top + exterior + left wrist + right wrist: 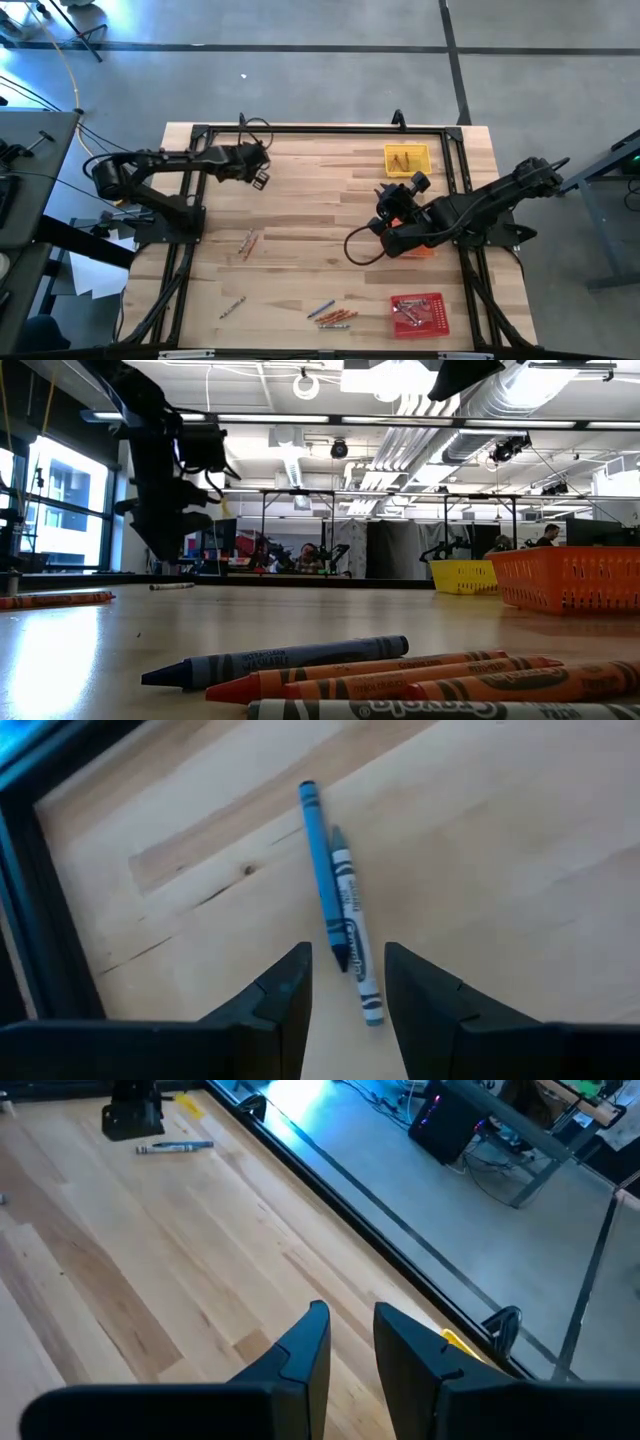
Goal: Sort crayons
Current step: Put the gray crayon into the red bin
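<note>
A blue crayon [322,860] and a grey crayon [352,925] lie side by side flat on the wooden table, also seen far off in the right wrist view as a pair of crayons [175,1147]. My left gripper [347,988] is open and hangs above their near ends at the table's far left [262,180], touching nothing. My right gripper [350,1342] is open with nothing between its fingers, raised over the table's right half [392,197] beside the yellow tray [406,158]. More crayons lie loose near the front edge [332,316] and left of the middle [248,242].
An orange tray [424,250] sits partly under my right arm, and a red tray [418,312] with crayons stands at the front right. A lone crayon [232,308] lies at the front left. A black frame [320,128] runs along the table's edges.
</note>
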`<action>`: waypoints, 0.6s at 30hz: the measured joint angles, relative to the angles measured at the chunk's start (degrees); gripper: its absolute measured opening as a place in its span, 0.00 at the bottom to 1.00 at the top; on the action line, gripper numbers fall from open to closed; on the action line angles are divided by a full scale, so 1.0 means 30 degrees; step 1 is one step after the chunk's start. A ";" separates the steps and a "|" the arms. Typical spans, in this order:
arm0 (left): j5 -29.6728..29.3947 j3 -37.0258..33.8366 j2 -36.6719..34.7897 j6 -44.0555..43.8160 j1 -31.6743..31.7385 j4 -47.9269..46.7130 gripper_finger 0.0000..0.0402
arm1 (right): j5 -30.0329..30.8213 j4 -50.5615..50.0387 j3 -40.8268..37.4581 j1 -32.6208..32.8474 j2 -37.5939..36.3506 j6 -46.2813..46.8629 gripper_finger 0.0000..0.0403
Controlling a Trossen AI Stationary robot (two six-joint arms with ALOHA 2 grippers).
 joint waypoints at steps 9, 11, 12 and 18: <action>0.2201 0.0000 0.0868 0.0899 0.1207 0.0175 0.29 | -0.0006 0.0000 -0.0004 0.0000 0.0000 -0.0021 0.18; 0.2254 0.0000 0.1095 0.1224 0.1207 0.0282 0.29 | -0.0007 0.0000 -0.0004 0.0000 0.0000 -0.0021 0.18; 0.2344 0.0000 0.1206 0.1312 0.1207 0.0324 0.29 | -0.0007 0.0000 -0.0004 0.0000 0.0000 -0.0021 0.18; 0.3009 0.0000 0.1960 0.1518 0.1207 0.0301 0.29 | -0.0021 0.0000 -0.0011 0.0000 0.0000 -0.0021 0.18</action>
